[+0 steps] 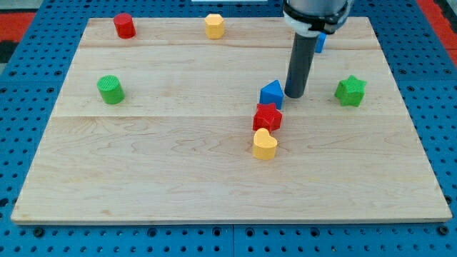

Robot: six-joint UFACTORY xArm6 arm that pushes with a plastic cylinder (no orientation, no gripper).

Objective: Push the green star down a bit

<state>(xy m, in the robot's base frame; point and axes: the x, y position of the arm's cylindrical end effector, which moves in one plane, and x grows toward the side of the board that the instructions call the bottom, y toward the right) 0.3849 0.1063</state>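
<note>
The green star (350,91) lies near the view's right edge of the wooden board (178,171), at mid height. My tip (295,95) rests on the board to the star's left, well apart from it. The tip stands just right of a blue triangular block (271,93), close to it or touching it; I cannot tell which.
A red star (268,117) and a yellow heart (264,145) sit just below the blue triangular block. A green cylinder (110,89) is at the left, a red cylinder (124,26) and a yellow hexagon (214,26) at the top. Another blue block (320,43) is partly hidden behind the rod.
</note>
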